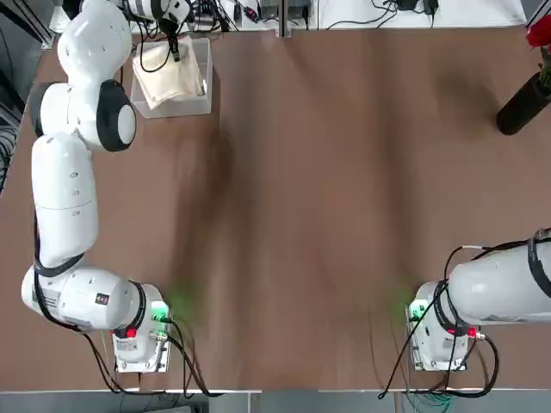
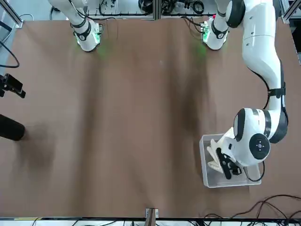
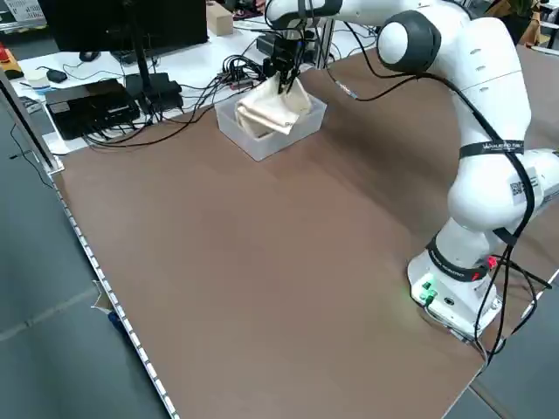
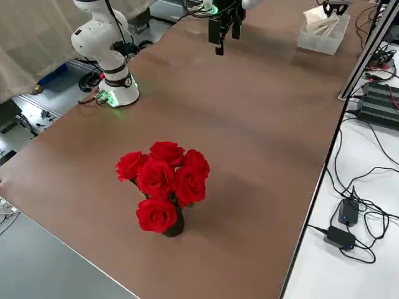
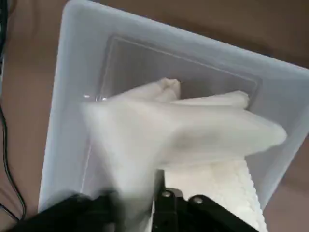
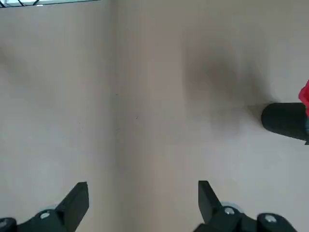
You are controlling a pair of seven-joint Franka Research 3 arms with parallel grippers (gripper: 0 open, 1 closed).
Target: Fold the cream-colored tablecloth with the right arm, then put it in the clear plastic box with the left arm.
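Observation:
The clear plastic box stands at the table's far left corner. The cream-colored tablecloth lies bunched inside it, one fold drawn up in a peak. My left gripper hangs just over the box, its fingers close together on that peak. My right gripper is open, hovering above bare brown table near its own base, holding nothing.
A dark vase of red roses stands at the table's far right. Cables and black electronics lie beyond the far edge, behind the box. A metal post rises beside the table.

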